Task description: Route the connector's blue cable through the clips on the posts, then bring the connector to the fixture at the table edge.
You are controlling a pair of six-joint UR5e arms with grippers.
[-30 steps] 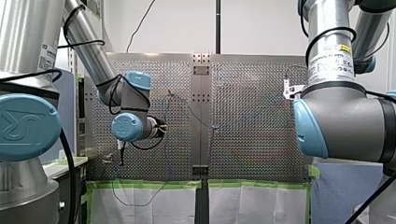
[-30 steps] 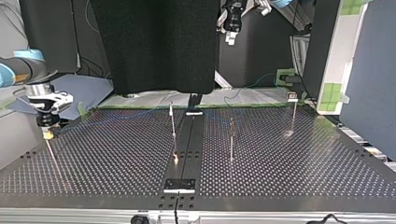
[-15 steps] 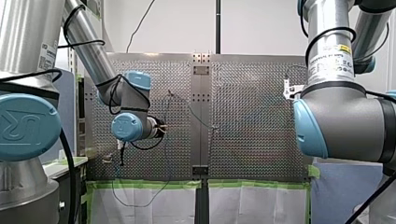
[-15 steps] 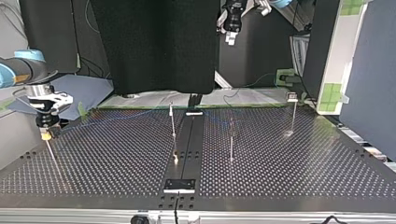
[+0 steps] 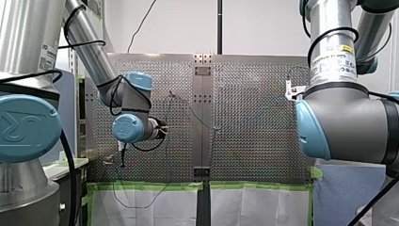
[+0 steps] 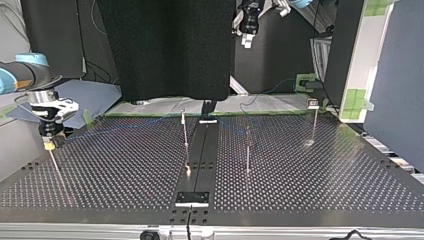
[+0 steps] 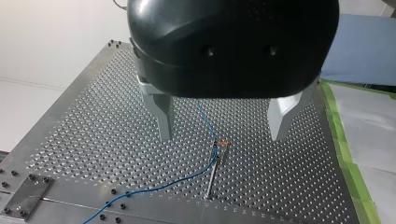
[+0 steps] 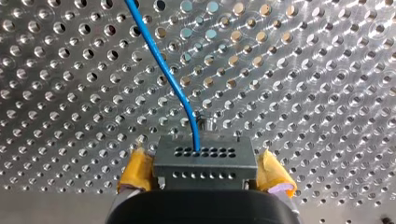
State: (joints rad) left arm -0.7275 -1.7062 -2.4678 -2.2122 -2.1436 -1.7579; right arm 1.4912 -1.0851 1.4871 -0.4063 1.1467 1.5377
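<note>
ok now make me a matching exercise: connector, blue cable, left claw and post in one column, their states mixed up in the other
Things: 1 connector; 2 blue cable; 3 left claw; 4 post.
States: a open, holding nothing; b clamped between yellow pads; c upright on the table; d leaves the connector's holed face.
Pairs: 1-b; 2-d; 3-a; 4-c.

Perforated silver metal table (image 7: 93, 140) under left gripper (image 7: 223, 138). Green tape strip (image 7: 342, 144) runs along the table edge beside the gripper, white sheet (image 7: 373, 121) just past it, blue cloth (image 7: 364, 51) further ahead. Flat bolted metal plate (image 7: 25, 200) sits on the table near its corner, well apart on the gripper's other side.
</note>
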